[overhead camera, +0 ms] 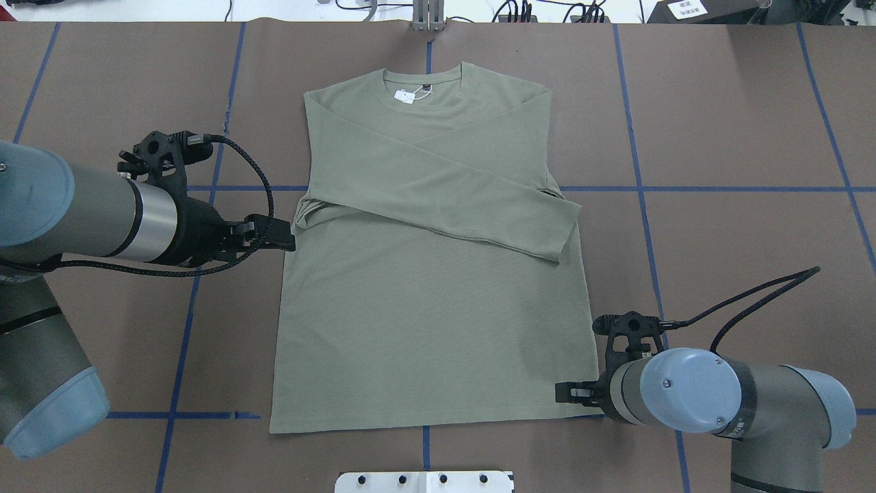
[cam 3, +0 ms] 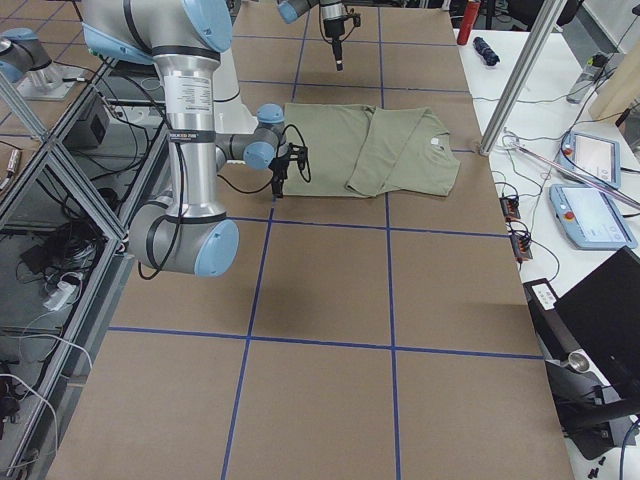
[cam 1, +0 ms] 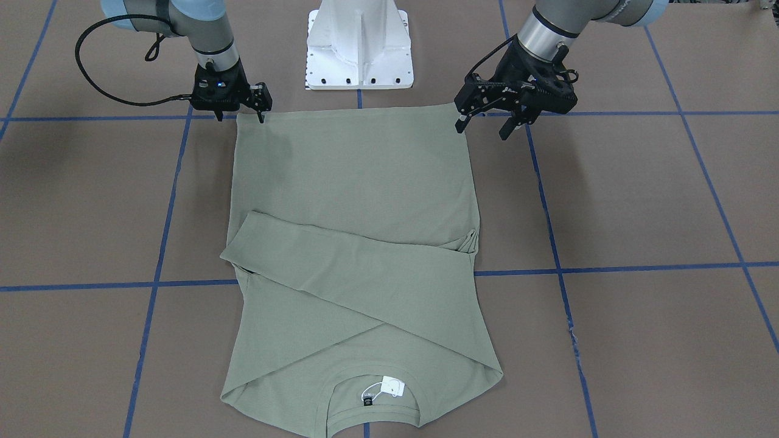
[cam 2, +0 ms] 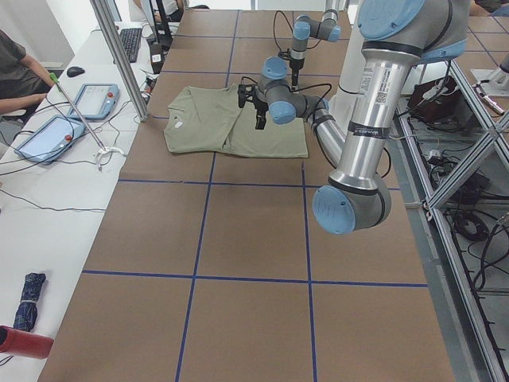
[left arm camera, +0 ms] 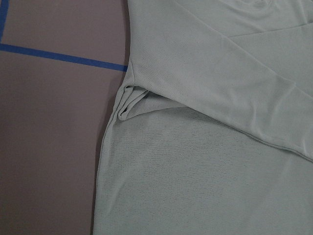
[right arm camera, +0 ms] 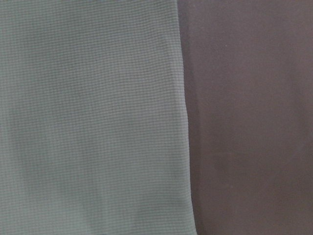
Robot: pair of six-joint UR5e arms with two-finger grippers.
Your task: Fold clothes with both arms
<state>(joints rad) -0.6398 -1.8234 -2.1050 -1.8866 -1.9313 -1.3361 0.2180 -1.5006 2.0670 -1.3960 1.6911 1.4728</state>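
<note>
On my feeds the sage-green long-sleeved knit shirt (overhead camera: pixel 424 308) lies flat near the middle of the brown paper-covered worktop (overhead camera: pixel 739 123), which is marked with a grid of blue tape lines. The neck is on the far side from the robot and the straight hem is on the near side, just in front of the white metal pedestal (cam 1: pixel 359 48). Both sleeves are folded in across the chest. The upper sleeve (overhead camera: pixel 479 205) runs slantwise, and its cuff reaches slightly past the shirt's right side edge. A white paper tag (overhead camera: pixel 405 96) sits inside the neckline.

The black two-finger left hand (cam 1: pixel 482 126) has its fingers spread apart and grips nothing. It hangs above the worktop by the shirt's left side. Its wrist camera looks down from a height on a small bunch of cloth (left arm camera: pixel 128 105) where the sleeve turns at that edge.

The black two-finger right hand (cam 1: pixel 240 114) is low at the shirt's right hem corner, with one fingertip (cam 1: pixel 262 114) right at the cloth. Its fingers look spread too, though I can't tell whether they touch the fabric. Its wrist camera shows only the shirt's side edge and bare worktop, close up.
</note>
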